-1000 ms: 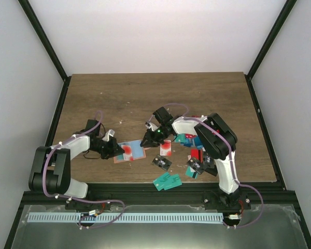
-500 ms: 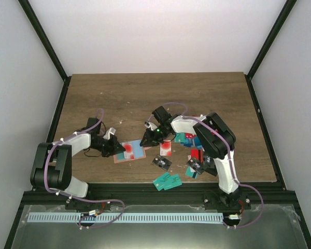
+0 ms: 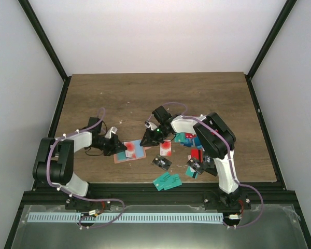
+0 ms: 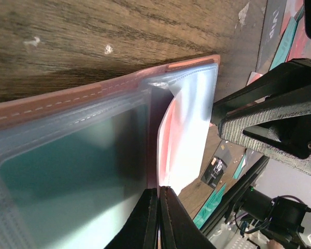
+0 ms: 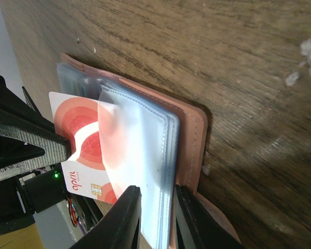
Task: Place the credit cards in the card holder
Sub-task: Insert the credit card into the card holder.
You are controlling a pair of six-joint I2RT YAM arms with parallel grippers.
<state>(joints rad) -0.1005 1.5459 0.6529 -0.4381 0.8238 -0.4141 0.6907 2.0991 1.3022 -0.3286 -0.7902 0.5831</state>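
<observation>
Salmon-brown card holder [image 3: 129, 152] lies open on the wooden table [image 3: 145, 98], lower centre of the top view, between both arms.

Left gripper [image 4: 158, 193] is clenched, fingers nearly together, apparently on the trailing edge of the red-and-white plastic card [image 5: 85, 150]. Right gripper [image 5: 155, 189] is slightly open at the edge of the clear pocket stack. The loose red, teal and black cards [image 3: 194, 148] are heaped right of centre, with two teal ones [image 3: 167, 181] near the bottom edge.

Handling, my read:
- Card is light, stiff and slick, so grip a short edge and push flat.
- Pockets are thin, floppy film that will buckle if the card goes in skewed.
- Holder is light and will slide unless pinned.

Views:
- Right wrist shows the card roughly half under a sleeve, with the chip end still out.
- Left wrist shows a teal card [image 4: 57, 171] already pocketed at lower left of the frame, plus the sleeve bowing upward.
- Top view shows both cards at the holder, and the layout.
</observation>
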